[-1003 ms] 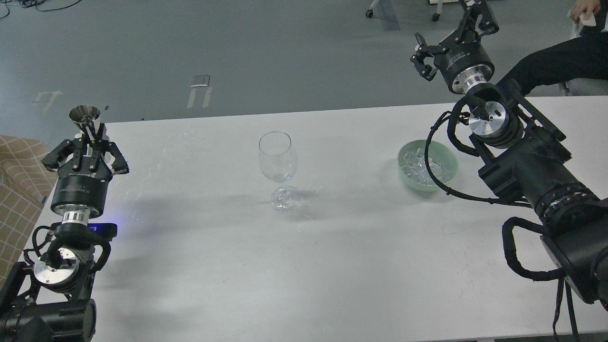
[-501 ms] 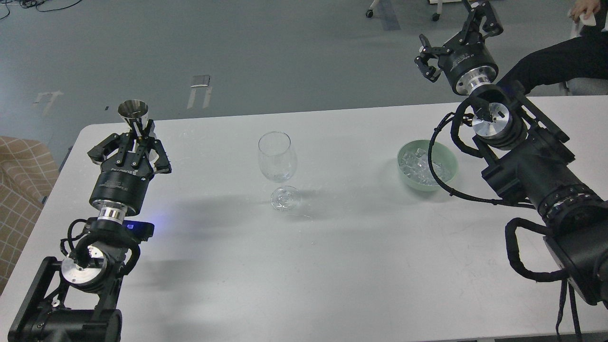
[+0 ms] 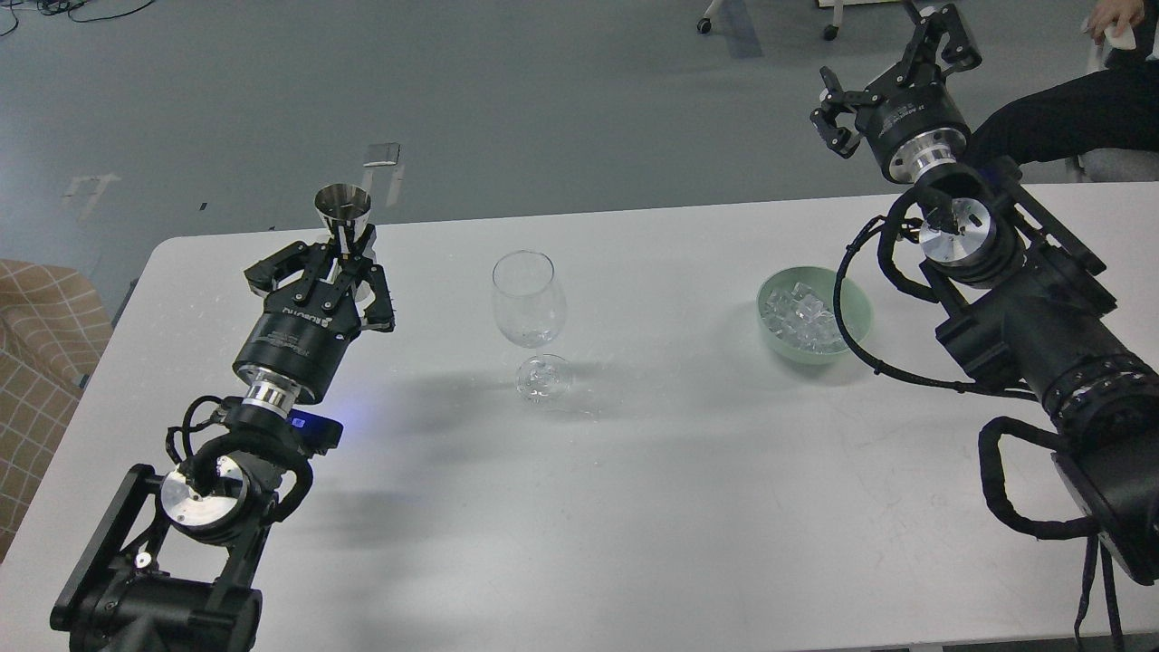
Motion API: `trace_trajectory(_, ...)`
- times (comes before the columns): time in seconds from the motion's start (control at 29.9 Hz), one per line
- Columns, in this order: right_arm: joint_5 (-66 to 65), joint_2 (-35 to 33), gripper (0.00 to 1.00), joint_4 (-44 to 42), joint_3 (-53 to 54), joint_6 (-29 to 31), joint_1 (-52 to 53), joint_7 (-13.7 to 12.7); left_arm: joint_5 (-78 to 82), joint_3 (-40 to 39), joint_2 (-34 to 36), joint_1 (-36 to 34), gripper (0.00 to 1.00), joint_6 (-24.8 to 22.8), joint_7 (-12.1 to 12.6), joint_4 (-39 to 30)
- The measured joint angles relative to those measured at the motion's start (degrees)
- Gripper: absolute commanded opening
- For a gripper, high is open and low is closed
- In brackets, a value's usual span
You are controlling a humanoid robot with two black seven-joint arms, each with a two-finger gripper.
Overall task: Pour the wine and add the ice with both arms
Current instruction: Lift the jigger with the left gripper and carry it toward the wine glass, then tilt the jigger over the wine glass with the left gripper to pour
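My left gripper (image 3: 347, 252) is shut on the stem of a small steel cup (image 3: 342, 206) and holds it upright above the table, left of the wine glass. The clear, empty wine glass (image 3: 530, 294) stands at the table's middle. The wine does not show; I cannot tell whether the cup holds liquid. The ice (image 3: 801, 317) lies as several clear cubes in a pale green bowl (image 3: 858, 312) at the right. My right gripper (image 3: 892, 71) is open and empty, raised beyond the table's far edge, above and behind the bowl.
The white table (image 3: 634, 507) spans the view. A seated person's dark leg (image 3: 1068, 113) and hand are at the far right, close to my right gripper. A tan checked seat (image 3: 36, 326) stands off the table's left edge.
My left arm has carried the steel cup to the right, from the table's left edge to near the wine glass. My right gripper has drifted slightly right and stays open.
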Motion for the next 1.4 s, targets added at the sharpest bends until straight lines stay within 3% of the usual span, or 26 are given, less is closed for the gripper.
trace_trajectory(0.33,0.0,-0.1,1.0,0.0,0.0,0.0,-0.1,0.0,5.3,4.2,-0.9,-2.2,0.19,3.7,1.7,-2.2)
trace_trajectory(1.07,0.2,-0.8,1.0,0.2,0.0,0.2,-0.6,0.0,21.8,6.3,-0.9,-2.5,0.19,4.4,1.7,-5.3)
trace_trajectory(1.4,0.2,-1.0,1.0,0.3,0.2,0.2,-0.7,0.0,27.1,6.3,-0.4,-3.7,0.19,4.5,3.9,-4.9)
